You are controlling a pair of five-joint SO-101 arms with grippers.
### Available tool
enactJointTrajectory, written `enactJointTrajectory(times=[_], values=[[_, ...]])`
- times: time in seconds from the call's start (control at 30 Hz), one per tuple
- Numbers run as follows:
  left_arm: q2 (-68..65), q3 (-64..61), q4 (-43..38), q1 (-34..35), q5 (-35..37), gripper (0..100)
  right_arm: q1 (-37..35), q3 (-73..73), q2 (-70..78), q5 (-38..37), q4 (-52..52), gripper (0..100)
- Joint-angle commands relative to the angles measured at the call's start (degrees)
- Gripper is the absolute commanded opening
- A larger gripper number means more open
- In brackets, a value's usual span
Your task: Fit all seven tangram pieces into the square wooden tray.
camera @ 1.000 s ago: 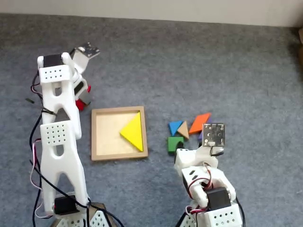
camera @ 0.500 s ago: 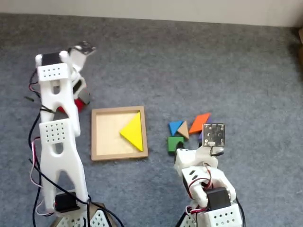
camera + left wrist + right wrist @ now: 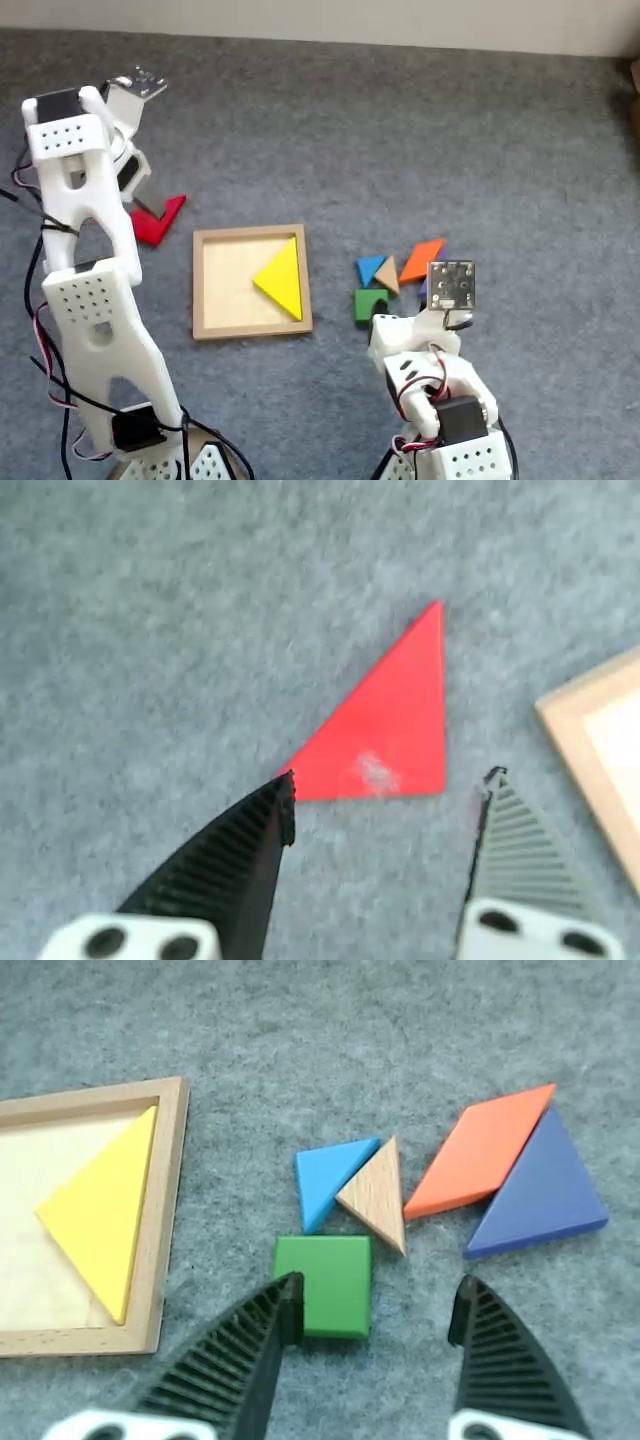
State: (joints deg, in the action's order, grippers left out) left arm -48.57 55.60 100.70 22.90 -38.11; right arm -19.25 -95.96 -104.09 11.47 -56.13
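The grey, carpet-like bench (image 3: 450,140) carries everything. The left arm (image 3: 95,300) stretches from the near edge far up the left side. Its gripper (image 3: 388,778) is spread wide above the red triangle (image 3: 390,735), one fingertip to each side of one of the triangle's edges; whether the tips touch it cannot be told. The right arm (image 3: 440,400) sits folded at the near right. Its gripper (image 3: 376,1282) is also spread wide and holds nothing, hanging over the loose pieces by the green square (image 3: 325,1285).

The square wooden tray (image 3: 250,329) lies between the arms, near the middle of the bench. The yellow triangle (image 3: 283,280) lies flat in its right half, long side against the right wall and point toward the centre.

The red triangle lies flat on the bench just left of the tray's far-left corner, apart from the rim.

Right of the tray lie the other five pieces. The dark blue triangle (image 3: 540,1195) is farthest right, touching the orange parallelogram (image 3: 480,1150) along one side. The green square is nearest the tray. Just beyond it, the light blue triangle (image 3: 325,1182) and the plain wooden triangle (image 3: 377,1195) touch edge to edge.
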Motion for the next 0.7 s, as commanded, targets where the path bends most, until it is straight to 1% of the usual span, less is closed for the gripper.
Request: enactJointTrajectory(times=[0.0,0.17,0.27,0.4,0.6,0.67], values=[[1.89,0.13,-1.85,1.98,-0.88,29,0.57,-3.65,-0.66,-0.62,1.1,23.8],[-4.88,0.13,-6.42,2.77,-1.05,29,0.57,-3.65,-0.66,-0.62,1.01,23.8],[-9.27,0.22,-7.03,2.24,-3.6,29,0.57,-3.65,-0.66,-0.62,1.01,23.8],[-14.64,0.22,-10.55,2.15,-3.96,29,0.57,-3.74,-0.66,-0.62,0.92,23.8],[-18.07,0.22,-9.85,1.71,-4.13,28,0.57,-3.74,-0.66,-0.62,0.92,23.8],[-17.98,0.22,-7.74,1.19,-6.24,25,0.57,-3.74,-0.66,-0.62,0.92,23.8]])
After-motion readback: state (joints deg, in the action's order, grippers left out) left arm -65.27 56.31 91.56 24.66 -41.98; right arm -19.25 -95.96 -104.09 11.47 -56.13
